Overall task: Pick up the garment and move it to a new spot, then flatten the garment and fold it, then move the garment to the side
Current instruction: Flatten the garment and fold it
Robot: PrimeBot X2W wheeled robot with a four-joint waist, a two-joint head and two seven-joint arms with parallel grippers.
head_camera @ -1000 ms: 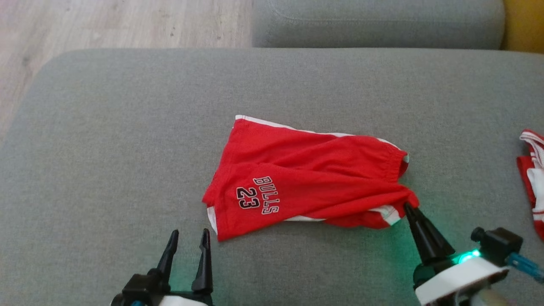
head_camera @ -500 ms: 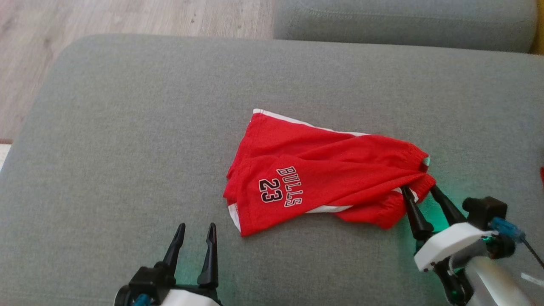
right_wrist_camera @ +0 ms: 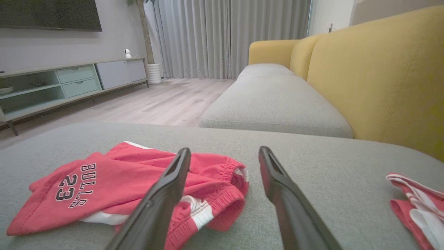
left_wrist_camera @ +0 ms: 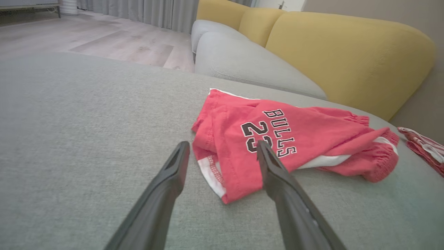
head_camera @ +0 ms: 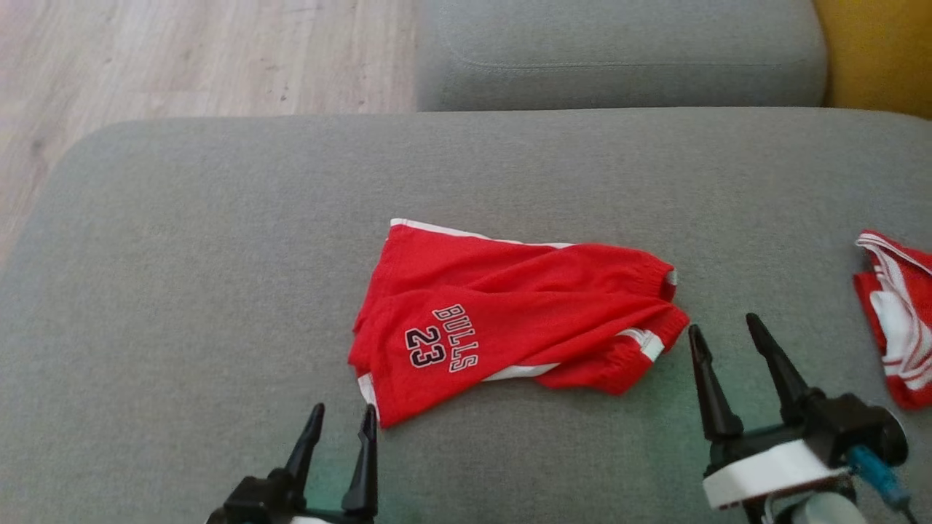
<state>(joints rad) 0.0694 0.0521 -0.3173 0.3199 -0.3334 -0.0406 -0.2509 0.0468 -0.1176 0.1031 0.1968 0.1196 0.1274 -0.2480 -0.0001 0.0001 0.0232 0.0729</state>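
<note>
Grey sofa cushion [head_camera: 182, 291] spreads wide across the scene as the work surface. Nearest, at the lower left, the left gripper [head_camera: 344, 409] hovers with its two dark fingers apart and nothing between them, its tips just beside the near hem corner of the red shorts [head_camera: 524, 306]. At the lower right, the right gripper [head_camera: 722, 324] also has its fingers spread wide and empty, just right of the gathered waistband end.

The red shorts lie mid-cushion, rumpled and partly doubled over, with white side trim and "BULLS 23" printed on the near leg. The leg hems point left and the elastic waistband points right.

The cloth looks light, thin and limp, so it will likely sag and bunch when lifted and slide easily over the cushion. The thicker waistband corners and stitched hem corners seem the surest places to pinch.

Well apart at the right edge sits another red and white garment [head_camera: 895, 320]. Farther back are a second grey cushion [head_camera: 619, 58], a yellow sofa back [head_camera: 874, 51] and a pale wooden floor [head_camera: 182, 51].
</note>
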